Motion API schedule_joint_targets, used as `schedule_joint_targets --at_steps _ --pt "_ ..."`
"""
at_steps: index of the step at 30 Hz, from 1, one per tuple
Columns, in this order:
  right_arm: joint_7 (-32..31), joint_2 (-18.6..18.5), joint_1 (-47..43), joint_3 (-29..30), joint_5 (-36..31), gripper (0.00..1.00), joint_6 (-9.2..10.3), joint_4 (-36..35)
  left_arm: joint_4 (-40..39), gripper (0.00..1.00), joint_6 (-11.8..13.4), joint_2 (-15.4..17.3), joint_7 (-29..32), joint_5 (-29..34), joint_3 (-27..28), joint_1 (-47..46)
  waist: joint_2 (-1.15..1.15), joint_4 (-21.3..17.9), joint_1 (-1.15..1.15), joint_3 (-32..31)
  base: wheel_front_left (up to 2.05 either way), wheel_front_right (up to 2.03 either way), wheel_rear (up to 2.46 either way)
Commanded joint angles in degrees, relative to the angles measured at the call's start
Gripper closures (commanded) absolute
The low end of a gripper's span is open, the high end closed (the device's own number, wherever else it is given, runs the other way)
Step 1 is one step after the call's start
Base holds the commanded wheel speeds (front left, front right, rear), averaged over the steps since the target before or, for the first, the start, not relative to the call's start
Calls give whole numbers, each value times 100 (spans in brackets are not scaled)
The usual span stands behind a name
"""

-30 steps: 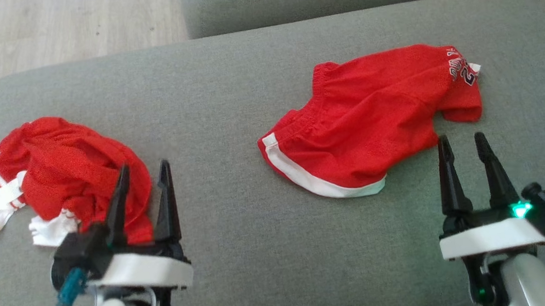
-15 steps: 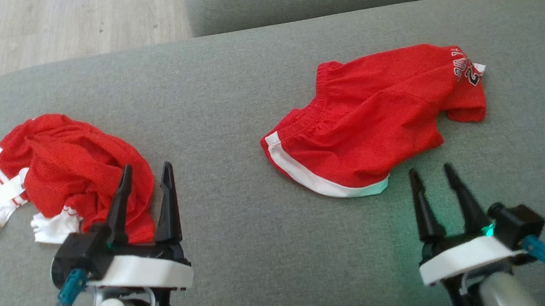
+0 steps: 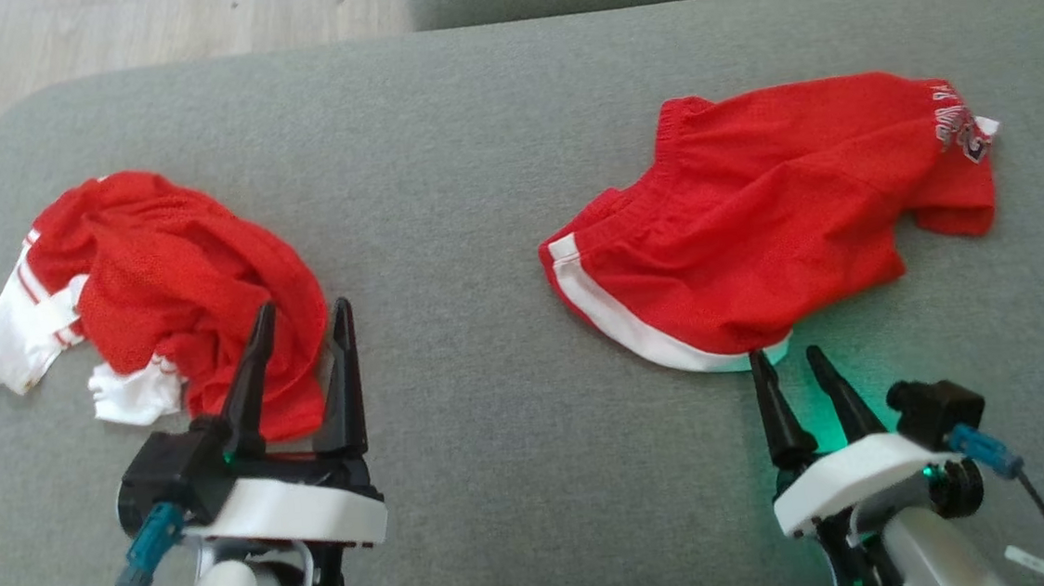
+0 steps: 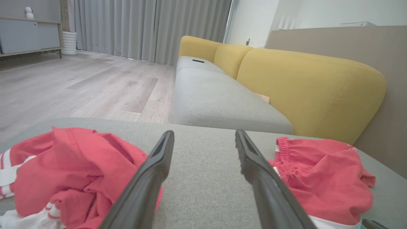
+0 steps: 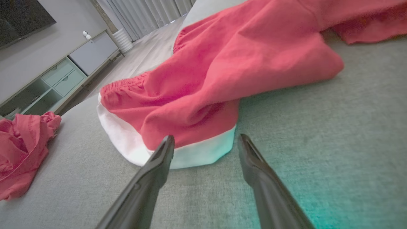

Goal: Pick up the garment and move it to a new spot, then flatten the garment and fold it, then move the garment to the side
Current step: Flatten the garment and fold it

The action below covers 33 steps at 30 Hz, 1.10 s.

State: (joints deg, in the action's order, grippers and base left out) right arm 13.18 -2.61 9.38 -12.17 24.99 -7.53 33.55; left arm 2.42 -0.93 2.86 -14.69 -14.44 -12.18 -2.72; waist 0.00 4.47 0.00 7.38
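- The shirt (image 3: 177,292) lies in a crumpled heap on the left part of the grey cushion (image 3: 440,197). It is red mesh with one white sleeve (image 3: 13,333) spilling out to the left, and more white cloth at its near edge.
- It looks light, thin and limp. It will probably sag and drape from any grip, and it will not hold a shape.
- The mesh looks slightly slick, so a shallow pinch on a single layer may slip out. A deeper bite over a fold should hold better.
- The raised red ridge along the heap's near right side seems the best place to take it. The striped sleeve seam is a second choice, because it is thicker and easy to find.
- The layers are tangled, so one lift may bring up a bundle that needs shaking out before flattening.
- The left gripper (image 3: 302,306) has its fingers spread wide and holds nothing. Its tips look to be at the heap's near right edge from above, but they are well clear of the cloth.
- The red shorts (image 3: 758,218) lie well apart on the right of the cushion. They have a white hem and small dark lettering at the far corner.
- The right gripper (image 3: 783,356) is also wide apart and empty, with its tips just at the white hem of the shorts.
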Motion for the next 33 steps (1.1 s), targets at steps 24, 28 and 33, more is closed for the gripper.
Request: schedule_joint_targets --at_steps 24,28,33 --pt "181 -27 1108 411 -116 100 4 1173 -59 0 113 2 -30 6 81 -328 0 22 0 92 0 0 0" --pt "181 -27 909 1079 -762 100 4 988 -60 0 113 2 -30 -47 76 -295 0 -165 0 -51 0 0 0" --pt "181 -29 584 1965 -1899 100 4 531 -96 0 183 2 -30 -172 -33 -254 0 -357 0 -215 0 0 0"
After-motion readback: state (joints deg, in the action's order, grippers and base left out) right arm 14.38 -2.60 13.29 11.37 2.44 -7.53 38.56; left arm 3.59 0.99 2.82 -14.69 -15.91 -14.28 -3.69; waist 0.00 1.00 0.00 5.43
